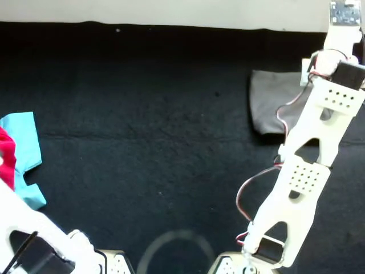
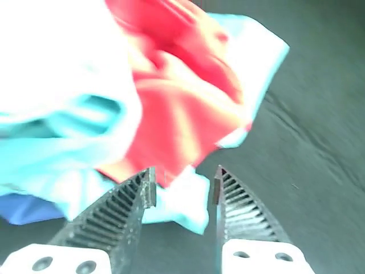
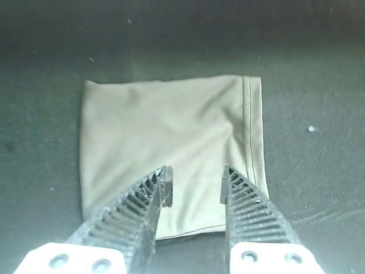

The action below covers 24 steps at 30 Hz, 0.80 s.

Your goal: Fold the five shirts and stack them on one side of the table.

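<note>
Your left gripper (image 2: pixel 183 177) has its jaws spread apart with nothing clamped between them. Seen through the gap is the edge of a loose heap of shirts; you cannot tell whether the fingertips touch the cloth. Closest to the jaws is a red shirt (image 2: pixel 182 108), crumpled and lying on top of a cyan shirt (image 2: pixel 254 51) that spreads out under it onto the table (image 2: pixel 319 142). A white shirt (image 2: pixel 57 51) is bunched against the red one on the other side, and a bit of blue shirt (image 2: pixel 23 208) pokes out from under the heap beside one finger. None of these four is folded. In the high view the heap sits at the table's left edge, about halfway along it, with the left arm (image 1: pixel 34 240) at the near left corner.

Your right gripper (image 3: pixel 195 171) is likewise released, jaws parted and empty. It hangs over a grey shirt (image 3: pixel 171 142), with the fingertips above the part of the cloth nearest the wrist; contact cannot be judged. That shirt is folded into a neat flat rectangle with a stitched hem along one side. It lies alone toward the far right corner of the table, well apart from the heap, and the right arm (image 1: pixel 302 177) stretches from the near edge across its right side.
</note>
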Available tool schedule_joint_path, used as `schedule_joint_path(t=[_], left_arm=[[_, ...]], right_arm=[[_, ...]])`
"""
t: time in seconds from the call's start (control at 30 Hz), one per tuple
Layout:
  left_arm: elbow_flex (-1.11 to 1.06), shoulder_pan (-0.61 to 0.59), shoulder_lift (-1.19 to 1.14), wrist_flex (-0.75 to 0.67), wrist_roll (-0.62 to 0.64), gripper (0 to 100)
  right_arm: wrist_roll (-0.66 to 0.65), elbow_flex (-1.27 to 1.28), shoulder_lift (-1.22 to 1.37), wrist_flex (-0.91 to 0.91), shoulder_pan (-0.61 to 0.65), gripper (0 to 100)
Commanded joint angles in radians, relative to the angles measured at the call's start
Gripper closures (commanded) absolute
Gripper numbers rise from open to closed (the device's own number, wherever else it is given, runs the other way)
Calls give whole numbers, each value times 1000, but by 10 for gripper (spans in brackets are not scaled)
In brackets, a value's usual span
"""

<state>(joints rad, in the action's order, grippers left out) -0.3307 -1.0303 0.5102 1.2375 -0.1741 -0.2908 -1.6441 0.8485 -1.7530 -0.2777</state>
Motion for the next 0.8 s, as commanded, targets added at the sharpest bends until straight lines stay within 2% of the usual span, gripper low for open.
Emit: schedule_joint_path(t=[0.0,0.17,0.33,0.63,0.7,0.77], left_arm=[[10,-71,30,-132,-29,822],[-25,-117,30,-295,-32,821],[-96,-110,28,-313,-101,822],[-223,-93,28,-440,-109,823],[-234,-93,28,-445,-109,872],[-232,-93,30,-445,-109,994]], right_arm=[[11,-18,-148,-13,24,851],[9,300,-377,-13,25,851],[9,634,-657,-12,48,853],[12,1208,-1191,-8,147,853],[12,1359,-1280,-7,163,853],[14,1503,-1349,-4,168,853]])
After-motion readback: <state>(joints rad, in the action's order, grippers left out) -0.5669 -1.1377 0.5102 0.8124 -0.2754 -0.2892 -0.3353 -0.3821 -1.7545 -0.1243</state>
